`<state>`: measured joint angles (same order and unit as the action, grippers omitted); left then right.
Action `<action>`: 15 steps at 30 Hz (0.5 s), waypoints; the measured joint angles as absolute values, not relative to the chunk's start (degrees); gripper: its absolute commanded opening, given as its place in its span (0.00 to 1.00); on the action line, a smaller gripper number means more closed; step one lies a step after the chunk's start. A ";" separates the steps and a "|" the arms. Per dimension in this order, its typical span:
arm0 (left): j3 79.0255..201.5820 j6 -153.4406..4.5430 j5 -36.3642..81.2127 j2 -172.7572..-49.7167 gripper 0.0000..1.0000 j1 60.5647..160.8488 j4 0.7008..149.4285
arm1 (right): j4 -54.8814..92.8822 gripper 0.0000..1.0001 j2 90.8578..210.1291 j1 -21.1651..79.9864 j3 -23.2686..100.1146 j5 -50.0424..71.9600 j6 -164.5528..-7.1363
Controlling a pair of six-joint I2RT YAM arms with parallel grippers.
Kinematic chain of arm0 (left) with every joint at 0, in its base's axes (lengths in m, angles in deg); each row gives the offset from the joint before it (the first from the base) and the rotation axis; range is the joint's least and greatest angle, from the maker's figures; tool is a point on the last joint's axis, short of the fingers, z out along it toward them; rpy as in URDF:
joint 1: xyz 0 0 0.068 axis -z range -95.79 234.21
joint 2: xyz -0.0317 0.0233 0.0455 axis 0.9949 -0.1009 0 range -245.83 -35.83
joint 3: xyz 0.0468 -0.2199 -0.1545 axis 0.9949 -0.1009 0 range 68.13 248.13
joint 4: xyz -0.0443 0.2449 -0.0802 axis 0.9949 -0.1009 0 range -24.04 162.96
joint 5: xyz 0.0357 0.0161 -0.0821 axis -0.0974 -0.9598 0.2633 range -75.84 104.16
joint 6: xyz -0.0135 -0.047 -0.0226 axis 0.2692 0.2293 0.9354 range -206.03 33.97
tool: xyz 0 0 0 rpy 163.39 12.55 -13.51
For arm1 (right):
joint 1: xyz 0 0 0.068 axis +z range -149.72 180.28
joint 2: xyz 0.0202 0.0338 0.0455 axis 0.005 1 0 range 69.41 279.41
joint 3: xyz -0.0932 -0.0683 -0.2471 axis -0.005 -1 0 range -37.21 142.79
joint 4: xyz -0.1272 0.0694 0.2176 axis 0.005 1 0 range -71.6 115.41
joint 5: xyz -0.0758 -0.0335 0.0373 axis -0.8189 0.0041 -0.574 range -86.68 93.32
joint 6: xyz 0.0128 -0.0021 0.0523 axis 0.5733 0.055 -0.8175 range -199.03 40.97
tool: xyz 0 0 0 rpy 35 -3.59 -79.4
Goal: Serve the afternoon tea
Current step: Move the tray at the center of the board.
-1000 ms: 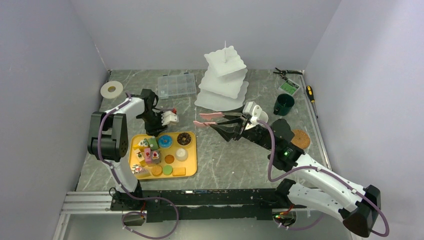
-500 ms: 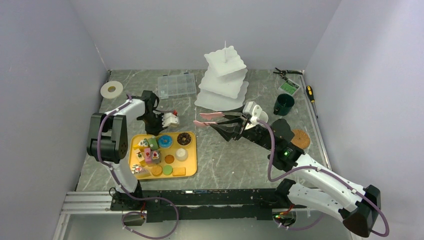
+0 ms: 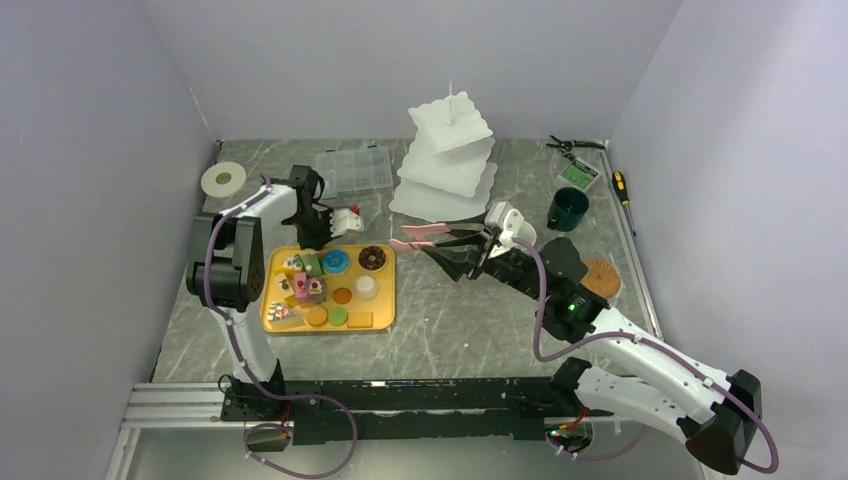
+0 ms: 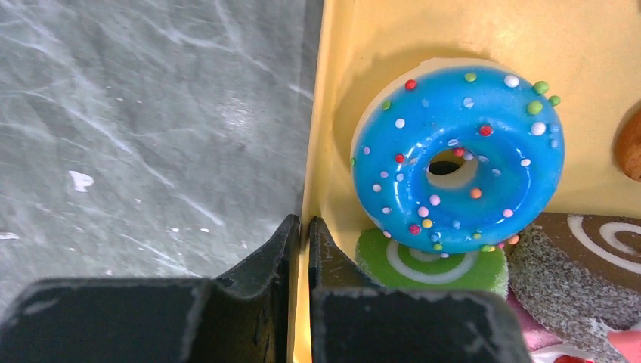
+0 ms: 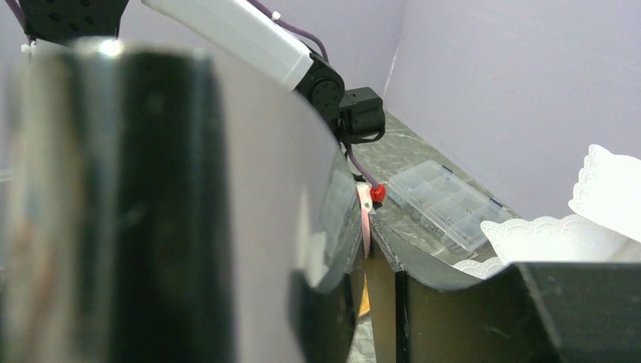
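Observation:
My left gripper [image 3: 313,242] is shut on the far rim of the yellow tray [image 3: 381,302]. In the left wrist view its jaws [image 4: 305,227] pinch the tray wall [image 4: 363,45]. The tray holds several toy pastries, among them a blue sprinkled donut [image 3: 333,261] [image 4: 457,155], a chocolate donut [image 3: 372,258] and a green biscuit [image 4: 431,261]. My right gripper [image 3: 472,240] is shut on the pink tongs [image 3: 418,232] [image 5: 366,219], held above the table and pointing left. The white three-tier stand [image 3: 448,160] is at the back. A dark-green mug [image 3: 567,208] and a cork coaster [image 3: 600,277] are at the right.
A clear compartment box [image 3: 353,169] lies behind the tray, left of the stand. A white tape roll [image 3: 223,179] is at the back left. Pliers [image 3: 572,145], a green card [image 3: 577,175] and a screwdriver [image 3: 620,187] lie at the back right.
My left gripper has drawn the yellow tray toward the back, and the arm has swung with it. The right arm and tongs have stayed put.

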<state>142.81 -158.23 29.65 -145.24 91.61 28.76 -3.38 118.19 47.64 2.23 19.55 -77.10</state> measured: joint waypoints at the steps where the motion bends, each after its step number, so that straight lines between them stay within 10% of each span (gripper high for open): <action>1: 143.40 -158.28 29.60 -145.63 0.06 91.65 28.76 | -3.31 0.52 118.19 47.64 2.23 19.33 -77.07; 10: 149.21 -158.82 29.08 -149.83 0.07 92.98 29.91 | -2.13 0.52 118.23 47.64 2.23 17.36 -76.51; 15: 151.79 -159.06 29.10 -151.44 0.58 93.66 30.70 | -1.95 0.51 118.73 47.46 2.25 16.86 -76.20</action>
